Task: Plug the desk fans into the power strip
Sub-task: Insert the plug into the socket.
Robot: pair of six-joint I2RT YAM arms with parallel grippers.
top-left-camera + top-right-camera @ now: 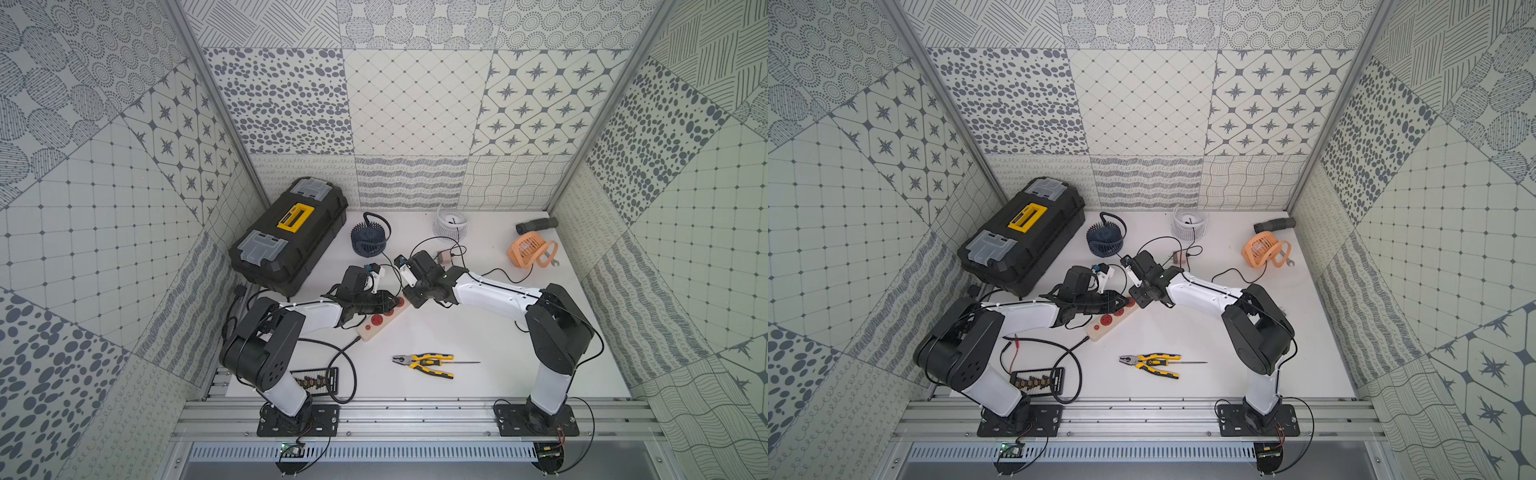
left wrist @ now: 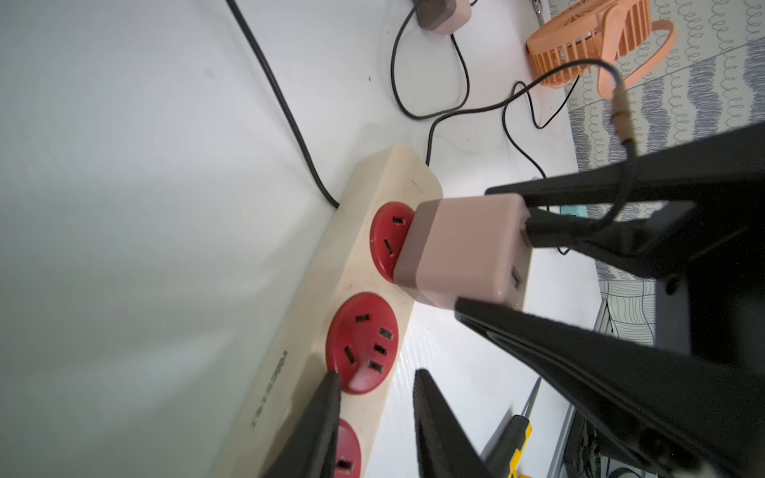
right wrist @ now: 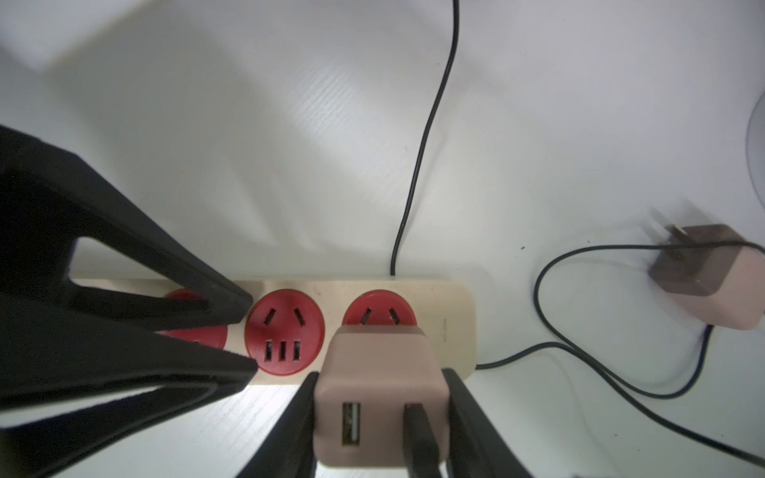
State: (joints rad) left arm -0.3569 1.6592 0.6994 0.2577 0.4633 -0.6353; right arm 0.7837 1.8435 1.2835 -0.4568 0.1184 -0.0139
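Inserting while bracing
The right fingers (image 3: 467,414) clamp the pink plug (image 3: 376,372) to push it into the end socket (image 3: 378,308). The left fingers (image 2: 314,430), narrowly parted, straddle the strip (image 3: 451,323) mid-counter (image 1: 478,340), likely steadying it; actual grip unclear.

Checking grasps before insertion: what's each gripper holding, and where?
The right gripper holds the pink adapter by its two sides; the left gripper pinches the power strip across its width.
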